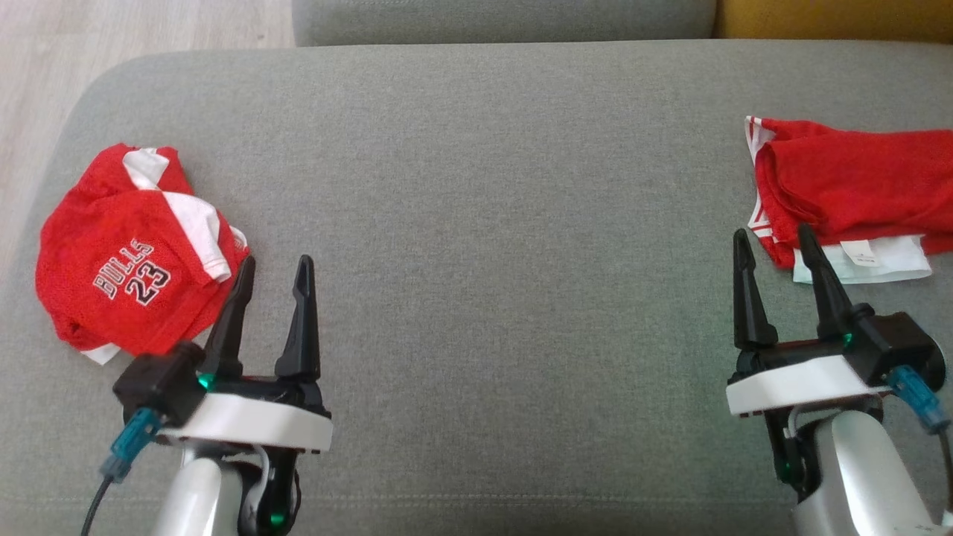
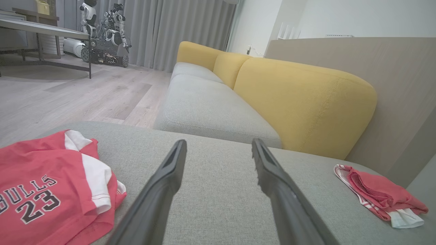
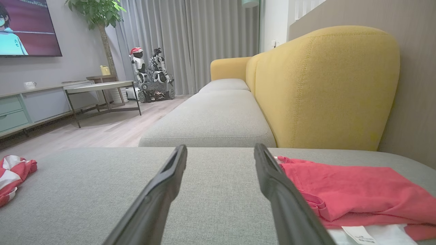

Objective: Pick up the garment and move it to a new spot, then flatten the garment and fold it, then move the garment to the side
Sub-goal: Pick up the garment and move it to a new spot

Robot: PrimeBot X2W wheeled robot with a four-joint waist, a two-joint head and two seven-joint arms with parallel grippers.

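Findings for your attention.

**Tool state.** The left gripper (image 1: 275, 262) has its two dark fingers spread wide with nothing between them. The right gripper (image 1: 772, 232) stands likewise spread and empty. Both hover low over the grey seat cushion (image 1: 484, 186) at its near edge, fingers pointing to the far side.

**Task item.** The red Bulls jersey (image 1: 126, 253) lies crumpled in a loose heap at the left end of the cushion, number side up, just left of the left gripper. In the left wrist view it sits beside the fingers, not between them. A second piece, the folded red garment (image 1: 856, 186), lies at the right end with its label showing, just beyond the right gripper. I judge it already dealt with and the jersey to be your work.

**Handling.** By its look the jersey is light, thin and limp. It will hold no shape, will sag from any single pinch, and may drag or bunch on the cushion's weave. Nothing about it is fragile.

**Where to take hold.** I judge the white trim (image 1: 197, 238) on the jersey's right side the best purchase. The fabric is doubled and raised there, and it lies nearest the left gripper. Pinch a standing fold, not the flat printed panel, where the fingers would likely skid or catch the cushion.
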